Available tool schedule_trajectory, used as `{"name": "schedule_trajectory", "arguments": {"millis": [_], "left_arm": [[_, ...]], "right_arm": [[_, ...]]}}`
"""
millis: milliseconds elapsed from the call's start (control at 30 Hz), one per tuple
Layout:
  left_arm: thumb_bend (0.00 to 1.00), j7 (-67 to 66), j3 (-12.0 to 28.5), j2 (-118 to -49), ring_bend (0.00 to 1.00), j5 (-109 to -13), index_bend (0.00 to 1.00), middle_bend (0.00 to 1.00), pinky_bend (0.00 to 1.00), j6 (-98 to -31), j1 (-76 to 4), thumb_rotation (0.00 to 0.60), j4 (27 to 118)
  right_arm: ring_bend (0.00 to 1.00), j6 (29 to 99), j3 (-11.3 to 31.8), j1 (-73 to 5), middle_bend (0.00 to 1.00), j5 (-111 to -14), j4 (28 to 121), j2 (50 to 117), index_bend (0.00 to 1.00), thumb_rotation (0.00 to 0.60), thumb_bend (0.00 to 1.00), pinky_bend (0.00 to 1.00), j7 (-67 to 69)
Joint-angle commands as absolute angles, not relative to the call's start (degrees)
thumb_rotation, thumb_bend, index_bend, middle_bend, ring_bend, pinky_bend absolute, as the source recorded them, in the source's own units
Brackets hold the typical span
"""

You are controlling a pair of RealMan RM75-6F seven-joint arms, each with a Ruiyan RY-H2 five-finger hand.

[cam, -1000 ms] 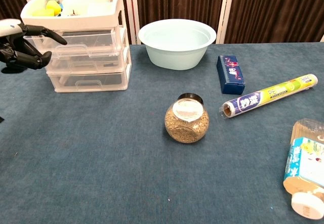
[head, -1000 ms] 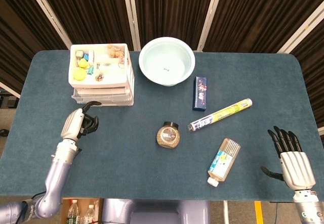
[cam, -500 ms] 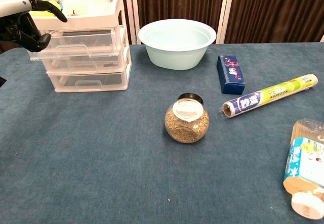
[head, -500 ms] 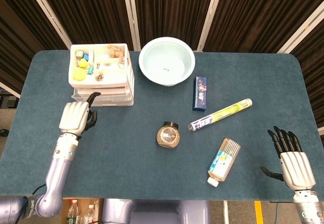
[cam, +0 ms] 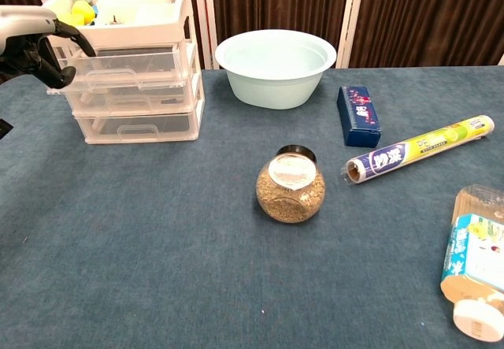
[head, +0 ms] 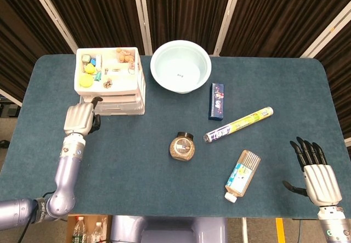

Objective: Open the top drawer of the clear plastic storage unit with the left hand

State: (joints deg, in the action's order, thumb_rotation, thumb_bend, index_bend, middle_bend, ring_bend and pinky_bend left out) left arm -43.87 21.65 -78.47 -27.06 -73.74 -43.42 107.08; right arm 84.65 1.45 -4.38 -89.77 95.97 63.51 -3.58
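- top drawer (cam: 126, 64) of the storage unit (head: 112, 84) at the far left of the table (head: 164, 199) looks nearly closed; its front sticks out a little past the drawers below.
- my left hand (cam: 35, 46) is at that drawer's front left corner, fingers curled toward it. i cannot tell whether they have hooked the handle.
- my right hand (head: 317, 171) rests spread and empty at the near right edge.
- judgement: reach done; grip to confirm, pull still to do.
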Motion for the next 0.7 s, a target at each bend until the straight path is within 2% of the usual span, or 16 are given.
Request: {"name": "schedule_trajectory", "arguments": {"millis": [33,300,700], "left_arm": [[0.62,-43.5,21.6,-78.5,0.99,-25.8,0.25,1.00,0.95,-73.3,-43.9,0.600,106.9],[0.64,-41.4,21.9,-77.1,0.99,-22.9,0.38,1.00,0.95,-72.5,-44.2,0.600,109.7],[0.64,-38.0,19.6,-72.8,0.99,-24.6,0.39,1.00,0.95,-71.9,-42.5,0.600,116.6]], "right_arm": [[0.00,84.6,1.5,-4.4,0.00,-89.8,96.0,63.5,0.00,0.600,0.07,0.00,-3.6],[0.00,84.7,1.5,-4.4,0.00,-89.8,96.0,63.4,0.00,0.600,0.07,0.00,-3.5],[0.00,84.8,1.4,-4.3,0.00,-89.9,96.0,63.5,0.00,0.600,0.07,0.00,-3.6]]}}
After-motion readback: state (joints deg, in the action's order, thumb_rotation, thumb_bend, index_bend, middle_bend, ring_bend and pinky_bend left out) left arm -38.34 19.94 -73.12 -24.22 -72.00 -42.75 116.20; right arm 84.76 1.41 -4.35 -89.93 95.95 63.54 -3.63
